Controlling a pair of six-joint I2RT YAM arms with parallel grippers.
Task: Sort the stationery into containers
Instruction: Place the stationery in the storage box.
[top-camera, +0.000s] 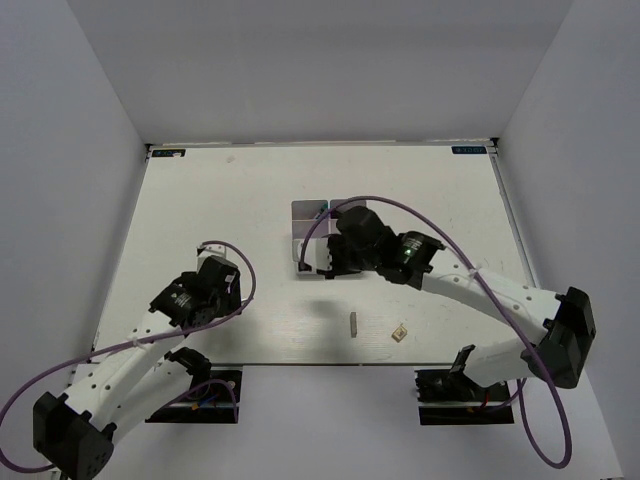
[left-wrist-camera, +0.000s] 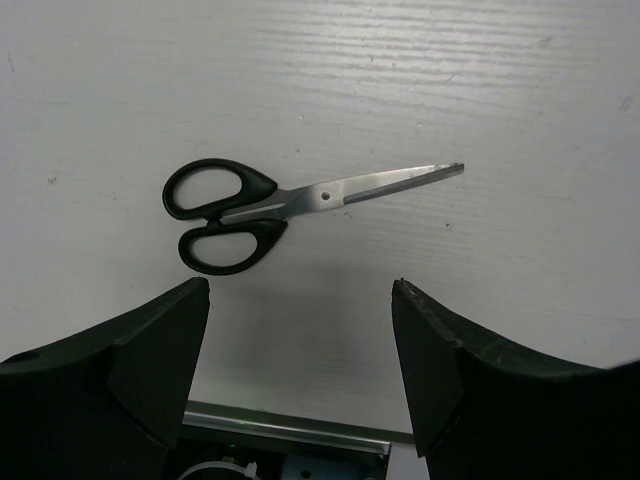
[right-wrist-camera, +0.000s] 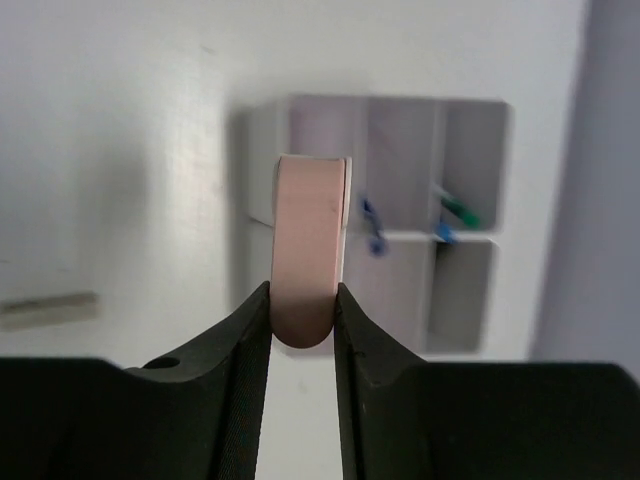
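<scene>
My right gripper is shut on the pink eraser, which stands upright between the jaws, just in front of the white divided tray. Blue pen parts and a green highlighter tip lie in its compartments. From above, the right gripper hangs at the tray's near edge. My left gripper stands open above the table, and the black-handled scissors lie flat just beyond its fingertips. The arm hides the scissors in the top view.
A small grey stick and a tiny tan square piece lie near the table's front edge, between the arms. The stick also shows at the left of the right wrist view.
</scene>
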